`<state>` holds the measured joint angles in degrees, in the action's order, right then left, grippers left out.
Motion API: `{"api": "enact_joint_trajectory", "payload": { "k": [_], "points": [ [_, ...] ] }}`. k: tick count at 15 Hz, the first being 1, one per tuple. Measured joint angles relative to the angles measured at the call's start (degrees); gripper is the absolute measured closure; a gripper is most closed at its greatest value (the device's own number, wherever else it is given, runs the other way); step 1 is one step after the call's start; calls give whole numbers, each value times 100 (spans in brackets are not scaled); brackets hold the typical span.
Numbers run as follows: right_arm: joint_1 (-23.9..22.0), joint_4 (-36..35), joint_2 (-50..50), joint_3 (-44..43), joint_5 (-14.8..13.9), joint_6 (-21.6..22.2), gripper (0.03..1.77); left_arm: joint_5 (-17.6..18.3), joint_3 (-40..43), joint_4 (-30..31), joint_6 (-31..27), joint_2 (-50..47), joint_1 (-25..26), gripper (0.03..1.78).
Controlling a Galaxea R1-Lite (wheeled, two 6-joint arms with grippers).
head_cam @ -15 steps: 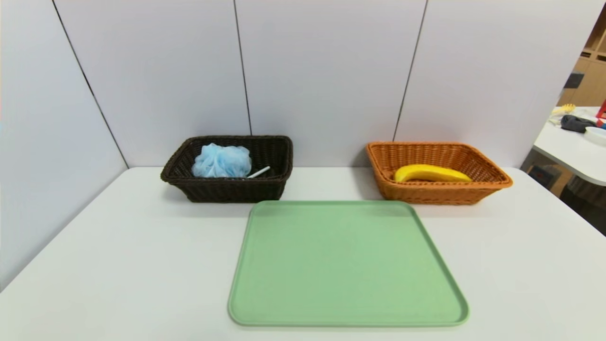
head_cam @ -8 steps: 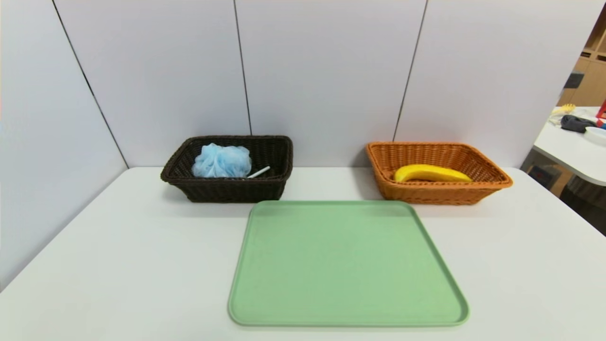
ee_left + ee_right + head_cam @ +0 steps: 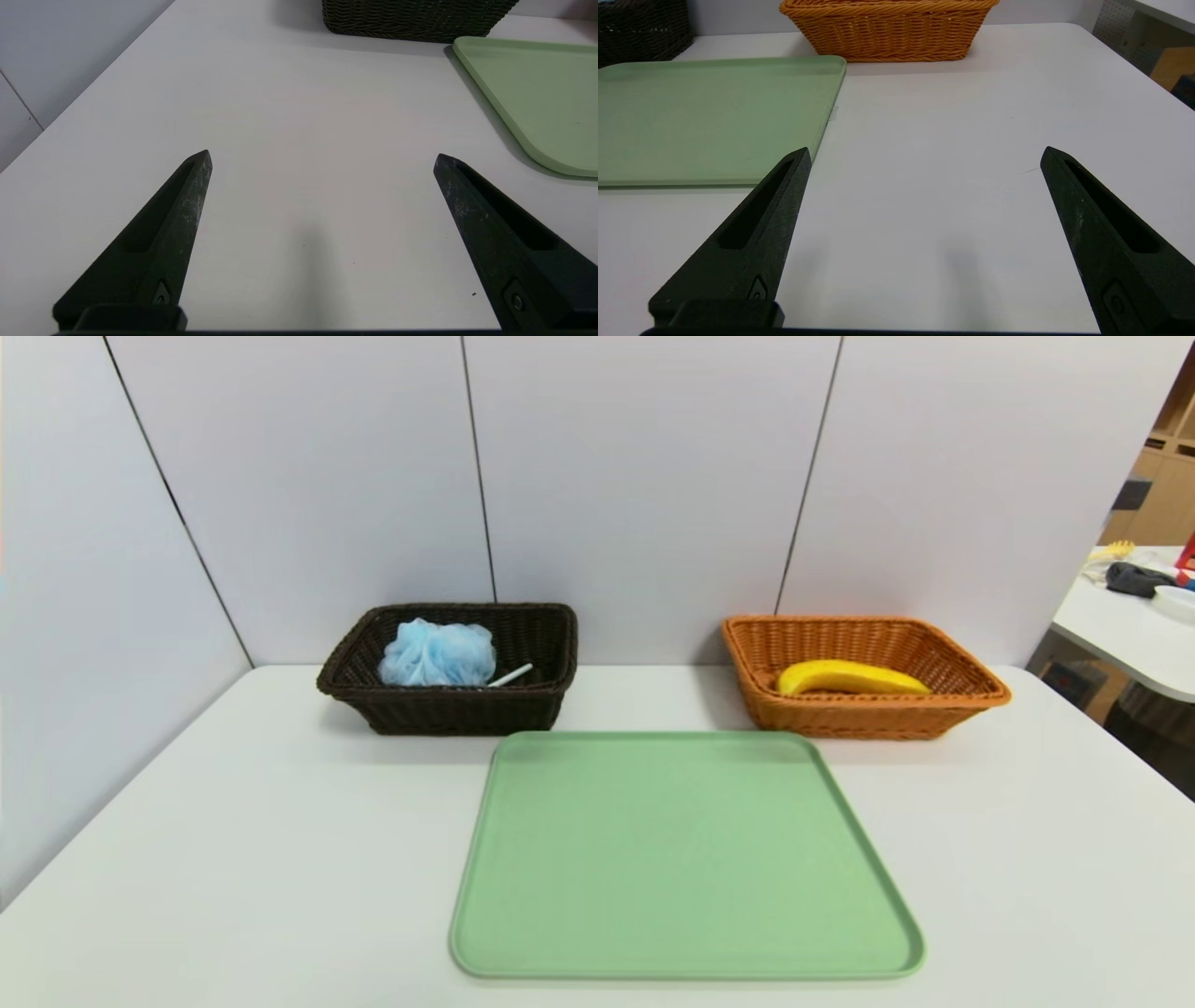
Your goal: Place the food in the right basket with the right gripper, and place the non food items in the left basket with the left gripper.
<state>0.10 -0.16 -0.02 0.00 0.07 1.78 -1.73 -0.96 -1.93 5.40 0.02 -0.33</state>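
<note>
A yellow banana (image 3: 851, 678) lies inside the orange-tan right basket (image 3: 971, 693) at the back right. The dark brown left basket (image 3: 347, 679) at the back left holds a light-blue bath pouf (image 3: 437, 653) and a white pen (image 3: 511, 675) leaning beside it. Neither arm shows in the head view. My left gripper (image 3: 322, 156) hangs open over bare table on the left side, nothing between its fingers. My right gripper (image 3: 925, 151) is open over bare table on the right side, likewise holding nothing. Each basket's near wall shows in a wrist view: dark basket (image 3: 411, 21), orange basket (image 3: 887, 32).
A bare light-green tray (image 3: 523, 747) lies in the table's middle, in front of both baskets; tray (image 3: 537, 93), tray (image 3: 691, 116). White partition walls (image 3: 644, 476) stand behind and to the left. Another table (image 3: 1130, 625) with clutter is off to the right.
</note>
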Motion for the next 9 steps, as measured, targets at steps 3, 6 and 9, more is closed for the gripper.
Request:
{"api": "enact_joint_trajectory", "payload": {
  "k": [3, 6, 9],
  "points": [
    [0, 0, 0, 0, -2, 0, 10, 0, 0, 0, 0, 0, 0, 12],
    [4, 0, 0, 0, 0, -2, 10, 0, 0, 0, 0, 0, -2, 12],
    [0, 0, 0, 0, -2, 0, 10, 0, 0, 2, -2, 0, -2, 12]
  ]
}}
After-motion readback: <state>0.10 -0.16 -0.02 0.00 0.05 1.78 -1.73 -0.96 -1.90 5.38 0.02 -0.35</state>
